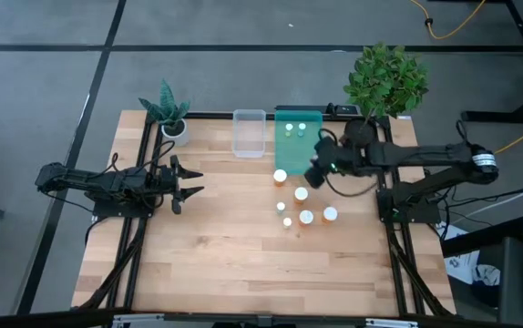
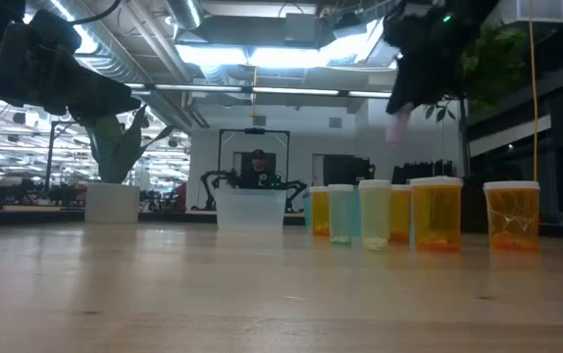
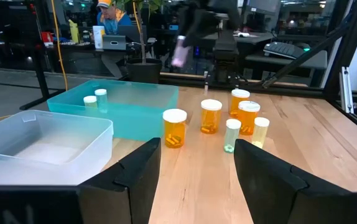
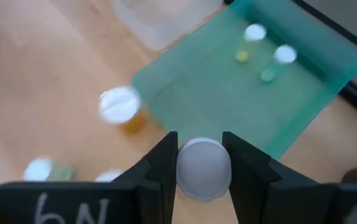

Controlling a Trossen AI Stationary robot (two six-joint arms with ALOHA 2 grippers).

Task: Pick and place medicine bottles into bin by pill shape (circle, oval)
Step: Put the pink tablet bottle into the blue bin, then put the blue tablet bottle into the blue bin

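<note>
**White cap held between dark fingers above the teal bin**

A white-capped bottle (image 4: 203, 169) is held between the two fingers of the right gripper (image 4: 200, 168), which are closed on its sides just under the cap. In the low view the bottle (image 2: 399, 123) is seen hanging in the air, well above the table (image 1: 216, 246), with a pale, slightly pink body. The gripper (image 1: 319, 169) is placed near the edge of the teal bin (image 1: 298, 155), between the bin and the group of bottles left on the wood.

The bottle is judged to be light, stiff and smooth, so it could slip or turn if the hold is weak; a hold across the round body below the cap seems the safest.

In the teal bin two small pale bottles (image 4: 265, 46) are already standing, near its far wall. The clear bin (image 1: 249, 133), just beside the teal one, appears to hold nothing. On the table about six bottles remain: orange ones (image 3: 175, 127) and small pale ones (image 3: 232, 135), standing upright and close together.

The left gripper (image 1: 187, 182) waits over the left part of the table, with its fingers (image 3: 135, 174) wide apart and nothing between them.
</note>
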